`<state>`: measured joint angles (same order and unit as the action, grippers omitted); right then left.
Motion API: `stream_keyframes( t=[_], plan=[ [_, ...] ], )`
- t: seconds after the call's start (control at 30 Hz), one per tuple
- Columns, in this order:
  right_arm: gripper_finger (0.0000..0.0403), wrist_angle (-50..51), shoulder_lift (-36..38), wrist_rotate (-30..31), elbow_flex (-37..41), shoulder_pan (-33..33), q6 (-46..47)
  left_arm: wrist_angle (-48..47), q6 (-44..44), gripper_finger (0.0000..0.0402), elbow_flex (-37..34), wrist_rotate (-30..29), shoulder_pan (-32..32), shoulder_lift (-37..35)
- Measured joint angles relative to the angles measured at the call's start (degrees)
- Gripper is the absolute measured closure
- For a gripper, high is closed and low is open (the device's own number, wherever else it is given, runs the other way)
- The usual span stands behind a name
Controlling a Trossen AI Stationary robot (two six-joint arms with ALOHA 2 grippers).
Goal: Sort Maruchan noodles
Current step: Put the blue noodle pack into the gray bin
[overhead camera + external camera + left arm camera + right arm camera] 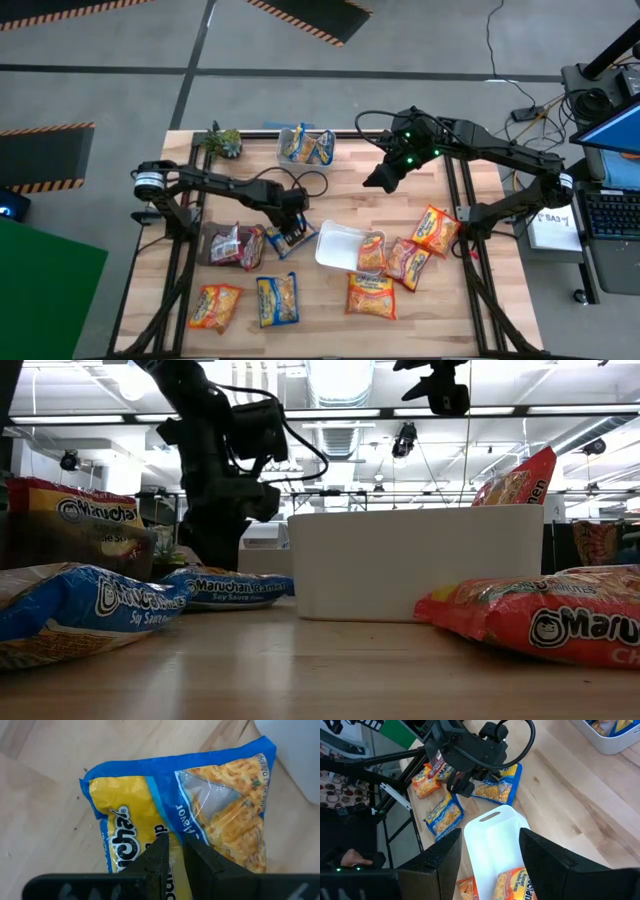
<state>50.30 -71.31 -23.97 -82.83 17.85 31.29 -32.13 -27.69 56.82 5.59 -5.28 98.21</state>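
My left gripper (290, 232) stands over a blue-and-yellow Maruchan packet (220, 820) lying just left of the white tray (335, 243), and is shut on it. My right gripper (383, 178) hangs open high above the table's far middle, holding nothing. Other Maruchan packets lie about. Blue-and-yellow ones sit in a clear tray (305, 145) at the far edge, and red ones in a dark tray (222, 243). An orange packet (372, 252) leans in the white tray. Loose orange, red and blue packets (277, 298) lie along the near half. My left gripper pinches the wrapper at the packet's middle, on its yellow printed face (170, 839), between its two fingers. The fingers come from above, pointing steeply down. In the low view the packet (225, 588) lies flat on the table under the gripper.
A small green plant (222, 142) stands at the far left corner. Loose packets lie right of the white tray (435, 230) and along the near edge (215, 305). Bare wood shows between the clear tray and the white tray.
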Motion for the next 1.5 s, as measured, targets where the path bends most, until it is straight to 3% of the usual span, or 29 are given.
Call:
stream_keyframes(
  t=[0.13, 0.4, 0.57, 0.73, 0.87, 1.0, 1.5],
  plan=[
    [0.0216, 0.0, 0.0, 0.0, 0.0, 0.0, -0.3, 1.9, 0.1, 0.0363, 0.0, -0.7, -0.2, 0.0],
    [0.0216, 0.0, 0.0, 0.2, 0.0, 0.0, -0.4, 5.6, -0.7, 0.0363, 0.5, -8.1, -2.2, 0.0],
    [0.0216, 0.0, 0.0, 2.2, 0.0, 0.0, -0.5, 5.3, -0.4, 0.0363, 2.9, -8.1, -5.5, 0.0],
    [0.0216, 0.0, 0.0, 2.2, 0.0, 0.0, -0.7, -2.6, 7.6, 0.0363, 7.7, -6.7, -6.1, -0.5],
    [0.0216, 0.0, 0.0, 2.2, 0.1, 0.0, -1.2, -8.8, 13.1, 0.0363, 9.5, -0.5, -5.3, -0.5],
    [0.0216, 0.1, 0.0, 2.3, 0.5, 0.0, -1.6, -11.2, 13.3, 0.0363, 9.2, 2.6, -4.3, -0.5],
    [0.0216, 0.1, 0.0, 3.0, 4.1, 0.0, -2.8, -11.9, 11.7, 0.0363, 9.1, 2.6, -3.1, -0.5]
  ],
)
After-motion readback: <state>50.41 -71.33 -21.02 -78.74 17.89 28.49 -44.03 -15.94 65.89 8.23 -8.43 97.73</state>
